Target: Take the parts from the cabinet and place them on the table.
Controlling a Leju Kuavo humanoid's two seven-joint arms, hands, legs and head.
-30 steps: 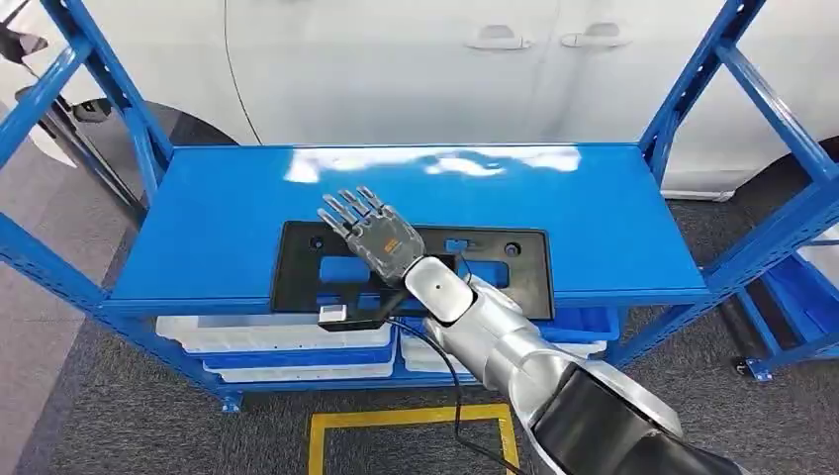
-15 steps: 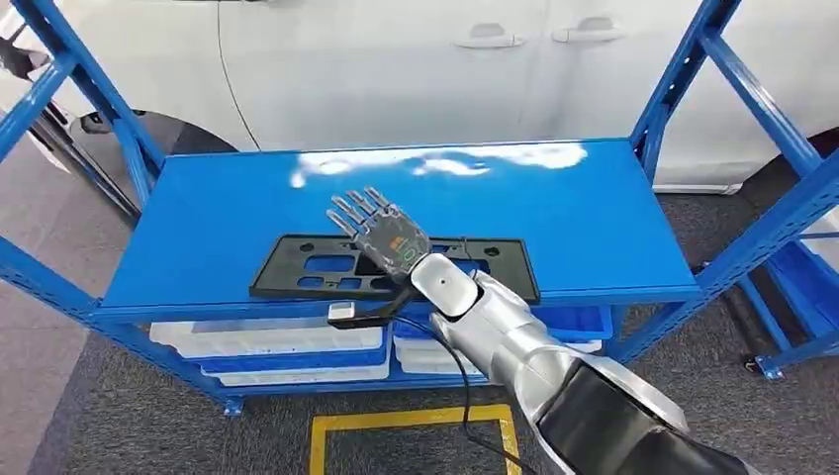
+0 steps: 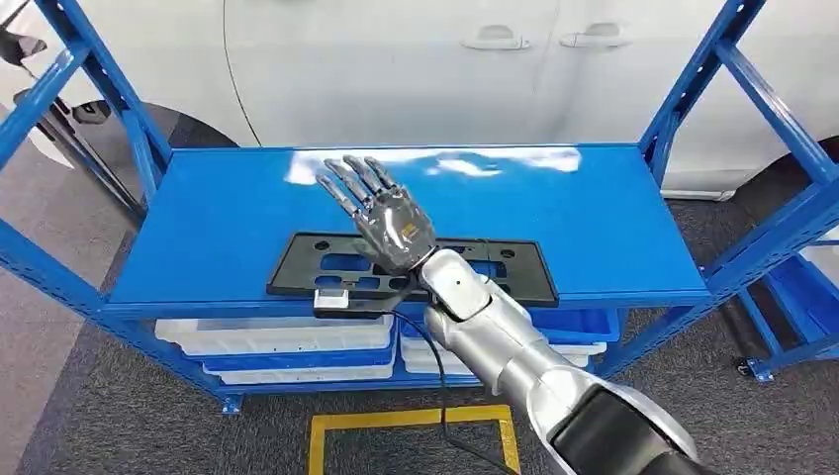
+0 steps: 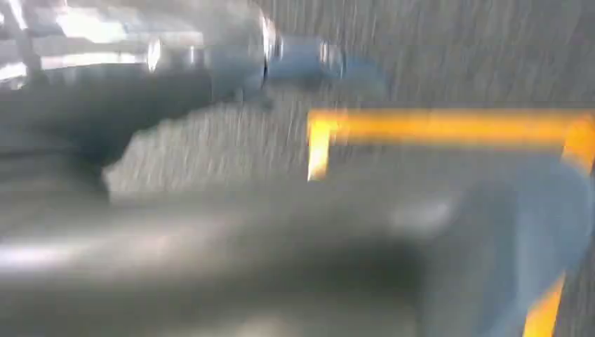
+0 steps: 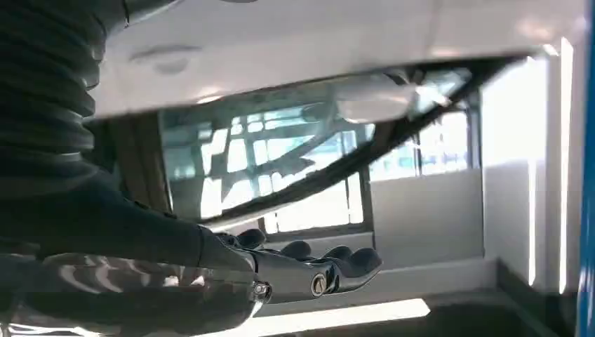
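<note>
A long flat black plastic part [image 3: 510, 273] with cut-outs lies along the front edge of the blue cabinet shelf [image 3: 604, 213]. My right hand [image 3: 381, 220] hovers over the part's middle, fingers straight and spread, pointing toward the back of the shelf. It holds nothing. In the right wrist view the same hand [image 5: 281, 270] lies flat with its fingers stretched out. The left wrist view is blurred: a grey shape [image 4: 210, 267] that may be my left hand hangs over the floor, and its fingers cannot be made out.
Blue uprights [image 3: 693, 94] frame the shelf on both sides. White and blue bins [image 3: 282, 344] sit on the lower level. A white car [image 3: 445, 69] stands close behind the cabinet. Yellow floor tape [image 3: 401, 418] marks the carpet in front.
The view wobbled slightly. My right hand has lifted and reached a little farther over the part, fingers still spread. The black part lies in about the same place.
</note>
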